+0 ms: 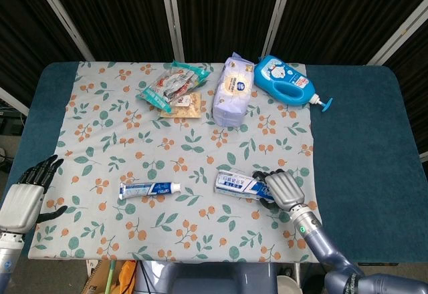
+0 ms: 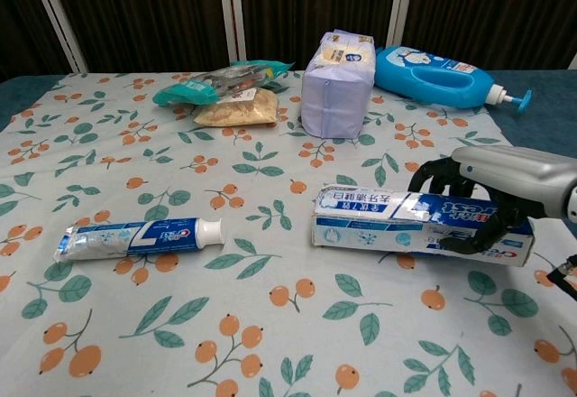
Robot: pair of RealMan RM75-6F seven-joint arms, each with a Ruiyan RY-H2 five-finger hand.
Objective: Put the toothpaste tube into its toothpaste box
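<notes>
Nearest the robot, at the front edge of the surface point(image 1: 354, 140), the left hand point(image 1: 23, 197) hangs off the left corner with its fingers spread and nothing in them, well apart from everything else. Just beyond the front edge, the toothpaste tube point(image 2: 135, 238) lies flat on the flowered cloth point(image 2: 270, 325), cap pointing right toward the toothpaste box point(image 2: 415, 221), with a clear gap of cloth between them. The right hand point(image 2: 491, 194) is wrapped around the right end of the box, fingers over the top and thumb on the near side, and the box sits slightly askew, its grasped end looking raised off the cloth.

The box's left end faces the tube, but I cannot tell whether that flap is open. If it is closed, the tube has nowhere to go until something opens it. The grip sits at the far end of a long, light carton, so it could twist or sag at the free end, or crush under the fingers and narrow the mouth. The tube is untouched, so the left hand would have a long reach, and a soft tube may buckle if pushed in off-line.

Farther back stand a tissue pack point(image 2: 338, 81), snack bags point(image 2: 225, 95) to its left and a blue pump bottle point(image 2: 437, 77) to its right, well clear of the work.
</notes>
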